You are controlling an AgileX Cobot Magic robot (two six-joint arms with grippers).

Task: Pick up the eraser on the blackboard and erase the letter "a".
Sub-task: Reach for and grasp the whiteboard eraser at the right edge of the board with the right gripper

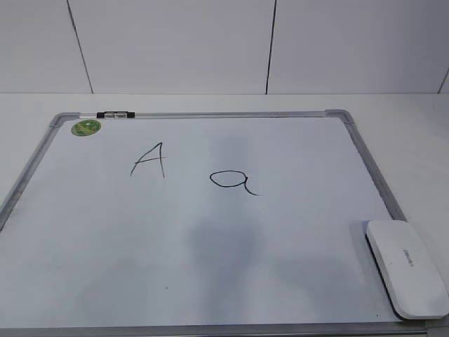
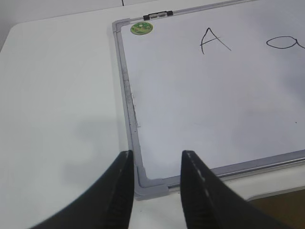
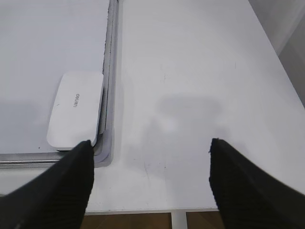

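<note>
The blackboard [image 1: 210, 246] is a grey-framed whiteboard lying flat on the table. The lowercase letter "a" [image 1: 231, 181] is drawn near its middle, and partly shows in the left wrist view [image 2: 286, 44]. The white eraser [image 1: 407, 267] lies on the board's near right corner, also in the right wrist view [image 3: 76, 109]. My left gripper [image 2: 155, 160] is open and empty above the board's near left corner. My right gripper [image 3: 150, 148] is wide open and empty over bare table, right of the eraser. Neither gripper shows in the exterior view.
A capital "A" [image 1: 149, 160] is drawn left of the "a". A green sticker [image 1: 85, 127] and a black-and-silver clip [image 1: 116, 114] sit at the board's far left. The table's front edge [image 3: 157, 211] lies just below the right gripper.
</note>
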